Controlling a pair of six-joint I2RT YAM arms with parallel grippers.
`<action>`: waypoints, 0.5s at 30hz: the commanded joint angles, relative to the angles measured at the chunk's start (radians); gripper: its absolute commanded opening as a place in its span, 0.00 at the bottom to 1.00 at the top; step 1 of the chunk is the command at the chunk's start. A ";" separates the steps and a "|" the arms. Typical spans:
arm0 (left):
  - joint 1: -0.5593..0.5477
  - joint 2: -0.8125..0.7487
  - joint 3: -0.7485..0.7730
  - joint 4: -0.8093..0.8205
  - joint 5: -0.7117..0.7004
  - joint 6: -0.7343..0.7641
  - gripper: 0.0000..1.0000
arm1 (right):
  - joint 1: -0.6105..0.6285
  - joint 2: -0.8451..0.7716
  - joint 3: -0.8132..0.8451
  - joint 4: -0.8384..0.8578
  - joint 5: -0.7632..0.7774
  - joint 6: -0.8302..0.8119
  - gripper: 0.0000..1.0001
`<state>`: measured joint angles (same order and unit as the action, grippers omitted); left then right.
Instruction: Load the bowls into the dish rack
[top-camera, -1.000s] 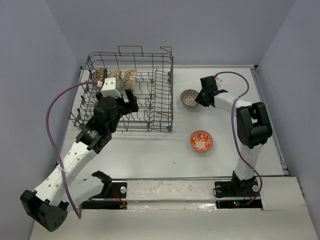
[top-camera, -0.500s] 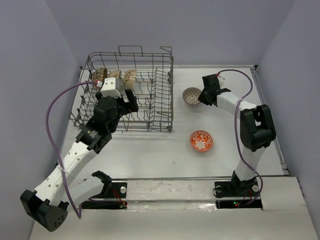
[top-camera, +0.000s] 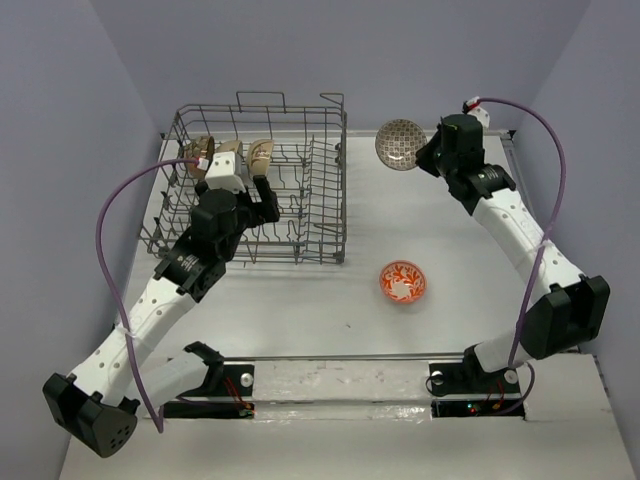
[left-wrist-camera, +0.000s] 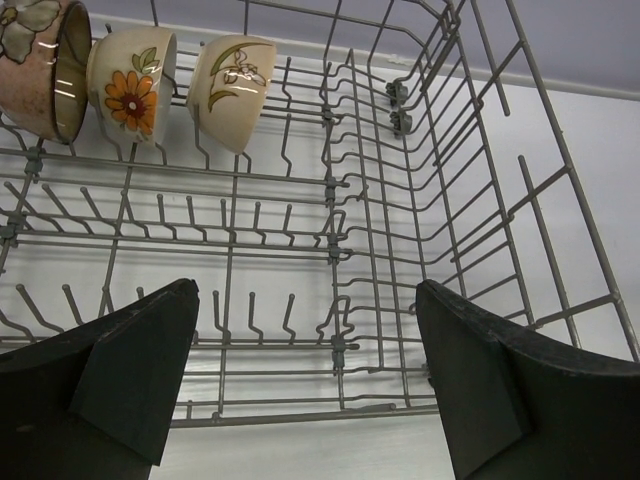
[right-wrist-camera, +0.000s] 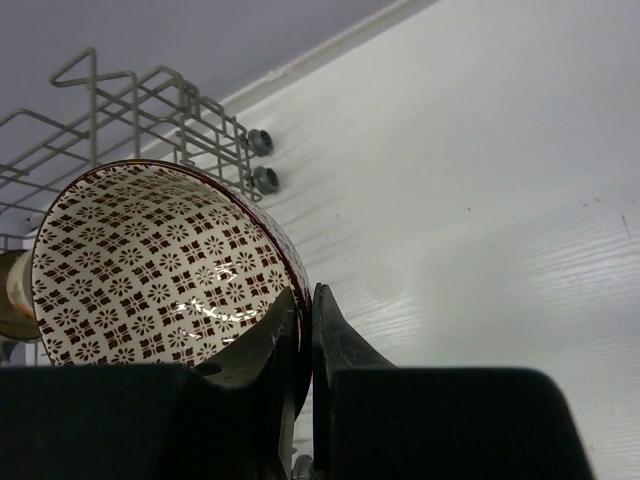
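The right arm (top-camera: 510, 225) stands up from its base at the near edge of the desk (top-camera: 300, 310), bends at an elbow out by the desk's right edge, and slants its forearm back toward the far edge. There the right tool (top-camera: 425, 157) is clamped on the rim of a grey-patterned bowl (top-camera: 401, 144), one finger inside and one outside, as the wrist view shows (right-wrist-camera: 305, 312). The bowl (right-wrist-camera: 160, 260) is tipped on its side with its patterned inside facing the camera. It hangs just beyond the far right corner of the dish rack (top-camera: 343, 185) and seems lifted off the desk, though its height is hard to judge from above. The left arm (top-camera: 160, 300) drops its elbow past the near left corner of the desk, then climbs diagonally to the rack. The left tool (top-camera: 262, 200) hovers above the rack with its fingers spread wide apart and nothing between them (left-wrist-camera: 305, 370), aimed along the tines (left-wrist-camera: 340, 250). Three flowered bowls (top-camera: 228, 152) sit on edge in a row among the tines at the rack's far left corner. An orange-red bowl (top-camera: 402, 282) rests upright on the desk, off the rack's near right corner and apart from both tools.
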<state>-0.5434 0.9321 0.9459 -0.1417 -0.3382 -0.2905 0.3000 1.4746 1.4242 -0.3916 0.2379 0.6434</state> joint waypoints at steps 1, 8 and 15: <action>-0.004 0.004 0.100 0.011 0.008 -0.004 0.99 | 0.088 -0.042 0.113 -0.016 -0.008 -0.030 0.01; -0.004 0.046 0.212 -0.022 0.034 -0.007 0.99 | 0.300 0.058 0.350 -0.092 0.101 -0.085 0.01; -0.004 0.122 0.315 -0.064 -0.005 -0.018 0.99 | 0.462 0.177 0.485 -0.127 0.162 -0.122 0.01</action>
<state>-0.5434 1.0351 1.2068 -0.1928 -0.3199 -0.2939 0.7120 1.6161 1.8252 -0.5327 0.3374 0.5507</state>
